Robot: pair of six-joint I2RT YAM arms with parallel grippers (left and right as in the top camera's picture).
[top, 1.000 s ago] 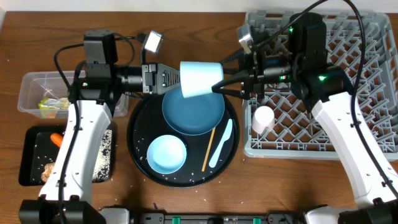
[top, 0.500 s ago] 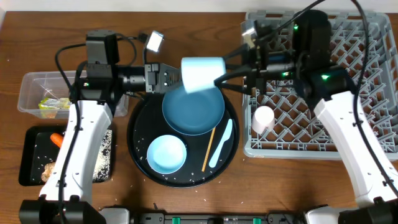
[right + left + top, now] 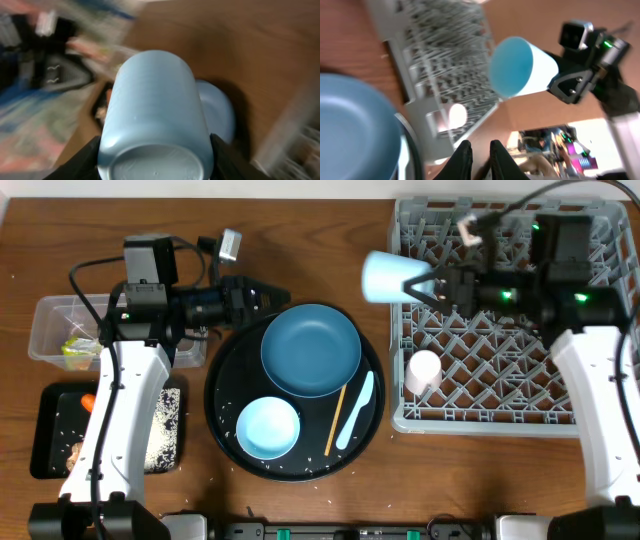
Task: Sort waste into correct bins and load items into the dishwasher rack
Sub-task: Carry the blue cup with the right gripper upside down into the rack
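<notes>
We are holding the blue cup [image 3: 385,277] on its side at the rack's [image 3: 500,395] far left corner, half over the rim and half over the table. Its mouth is facing left and its base is turned towards our right wrist. The right gripper [image 3: 424,284] is pinching the cup near the base, a finger on either flank. From the left wrist view the cup [image 3: 517,67] is showing an empty inside.

The step in hand, as we are judging it, is racking this cup. To do it well, we are planning to:
- carry it further over the lattice, to a free cell
- roll the wrist until the mouth is pointing down
- lower it straight between the pegs

The other cup [image 3: 423,370] is already sitting near the rack's left edge, so we are aiming to clear it. We are meaning to let go only once the rim is resting on the base, since a cup tilted against a peg is likely to topple.

Our right arm is rising along the rack's right side, then bending left, so the forearm and wrist are lying level across the far rows. Our left arm is reaching right towards the plate [image 3: 311,349]. The left gripper [image 3: 268,293] is hanging over the round tray's [image 3: 222,395] far edge. Its fingers [image 3: 463,159] are parted by only a slim gap and are gripping nothing.
</notes>
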